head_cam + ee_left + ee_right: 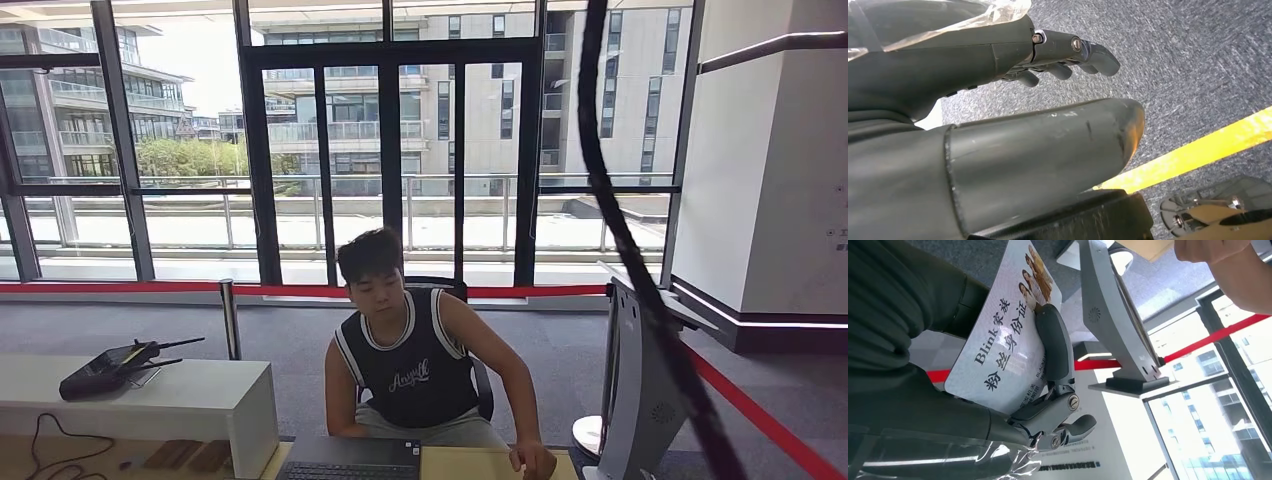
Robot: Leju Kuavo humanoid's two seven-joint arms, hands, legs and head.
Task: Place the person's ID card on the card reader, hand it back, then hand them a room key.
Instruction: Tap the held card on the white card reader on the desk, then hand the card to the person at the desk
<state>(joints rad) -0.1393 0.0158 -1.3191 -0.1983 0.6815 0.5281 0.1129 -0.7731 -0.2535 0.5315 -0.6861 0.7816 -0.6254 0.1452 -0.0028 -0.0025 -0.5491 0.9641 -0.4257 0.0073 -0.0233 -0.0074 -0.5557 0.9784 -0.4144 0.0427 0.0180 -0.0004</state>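
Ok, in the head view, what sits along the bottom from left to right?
Black handheld radio on the white counter → metal barrier post → dark laptop in front of the seated person → the person's hand on the desk → grey standing terminal.

One person (415, 355) sits at the far side of one desk (495, 463). One laptop (352, 459) lies on the desk, near centre. One screen (640, 385) on a stand is at the right. One white counter (190, 400) at the left carries one black device (105, 370). One card (1003, 335) is held by one right hand (1048, 390). One left hand (1038, 115) hangs over carpet crossed by one yellow line (1198, 150).
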